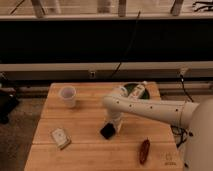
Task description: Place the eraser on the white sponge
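Note:
The eraser [107,131] is a flat black block lying near the middle of the wooden table [90,150]. My gripper [114,125] hangs from the white arm right over the eraser's right end, touching or nearly touching it. The white sponge [60,138] is a small off-white pad with a darker mark, lying near the table's front left, well to the left of the eraser and gripper.
A white cup [67,96] stands at the back left. A reddish-brown elongated object [144,150] lies at the front right. A dark round item with a bottle [135,91] sits at the back behind the arm. The table's edges drop to the floor.

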Controlling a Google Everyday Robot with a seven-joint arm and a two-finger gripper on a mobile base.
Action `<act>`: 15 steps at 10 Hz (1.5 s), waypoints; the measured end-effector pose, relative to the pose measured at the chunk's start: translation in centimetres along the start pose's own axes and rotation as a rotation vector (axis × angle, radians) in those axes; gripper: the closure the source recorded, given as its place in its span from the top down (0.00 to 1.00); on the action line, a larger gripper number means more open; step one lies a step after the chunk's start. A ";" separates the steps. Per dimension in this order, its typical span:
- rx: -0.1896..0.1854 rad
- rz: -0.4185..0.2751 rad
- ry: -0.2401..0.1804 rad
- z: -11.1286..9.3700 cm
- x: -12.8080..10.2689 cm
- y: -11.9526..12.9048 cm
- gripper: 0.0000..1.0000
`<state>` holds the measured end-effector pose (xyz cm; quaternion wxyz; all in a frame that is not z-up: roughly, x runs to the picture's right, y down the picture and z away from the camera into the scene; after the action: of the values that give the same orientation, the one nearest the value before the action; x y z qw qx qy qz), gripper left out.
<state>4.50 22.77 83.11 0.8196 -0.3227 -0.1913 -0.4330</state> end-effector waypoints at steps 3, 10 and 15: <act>-0.007 -0.010 -0.007 0.1 -0.3 0.1 0.03; 0.036 -0.190 0.040 -6.6 -7.5 -2.6 0.00; 0.035 -0.408 0.067 -9.1 -14.8 -7.1 0.00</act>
<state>-9.33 22.20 70.40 0.7264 -0.2481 -0.2329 -0.5972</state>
